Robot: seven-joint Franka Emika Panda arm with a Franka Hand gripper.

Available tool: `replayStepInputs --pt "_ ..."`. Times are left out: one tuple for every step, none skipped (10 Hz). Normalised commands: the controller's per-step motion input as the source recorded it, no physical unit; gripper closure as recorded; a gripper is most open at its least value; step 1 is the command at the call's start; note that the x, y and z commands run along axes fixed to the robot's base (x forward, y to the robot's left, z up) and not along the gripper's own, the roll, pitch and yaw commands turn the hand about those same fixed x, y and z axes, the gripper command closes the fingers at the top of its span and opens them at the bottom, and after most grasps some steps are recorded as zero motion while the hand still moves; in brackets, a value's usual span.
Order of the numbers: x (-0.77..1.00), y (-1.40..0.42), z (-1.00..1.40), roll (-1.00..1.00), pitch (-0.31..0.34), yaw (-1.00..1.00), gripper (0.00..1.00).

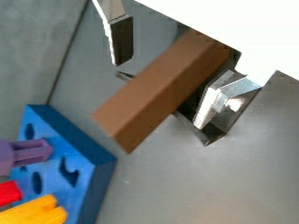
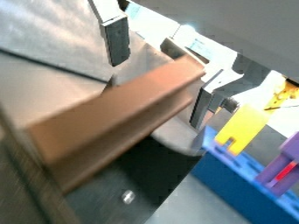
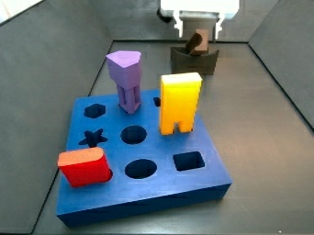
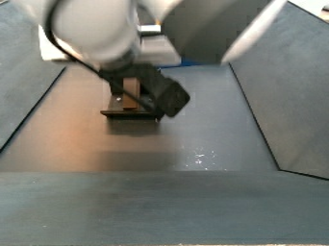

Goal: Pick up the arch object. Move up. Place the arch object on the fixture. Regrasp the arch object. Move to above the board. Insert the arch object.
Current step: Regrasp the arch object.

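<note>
Fingers (image 1: 121,37) of the gripper (image 1: 176,66) straddle the one arch object (image 1: 158,92), which rests on the fixture (image 3: 194,61) behind the board (image 3: 141,179); whether they clamp it is unclear. Bare floor lies around it.

Grey floor (image 3: 263,119) under board (image 3: 147,184), fixture (image 3: 196,62)

Brown arch object (image 1: 158,92); dark fixture (image 3: 193,61); blue board (image 3: 147,156); silver claw (image 1: 176,66) fingers, dark pads.
</note>
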Motion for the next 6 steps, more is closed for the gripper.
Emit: replayStepInputs --pt "-0.05 0.00 0.92 0.01 0.000 0.01 0.00" --pt "-0.05 0.00 0.74 0.00 -0.013 0.01 0.00" --pt "-0.05 0.00 0.49 -0.01 -0.029 0.01 0.00" --pt "-0.04 0.00 0.30 -0.02 -0.038 0.02 0.00" --pt "-0.04 0.00 0.18 -0.02 -0.042 0.02 0.00" --pt "0.00 -1.00 0.90 1.00 0.043 0.03 0.00"
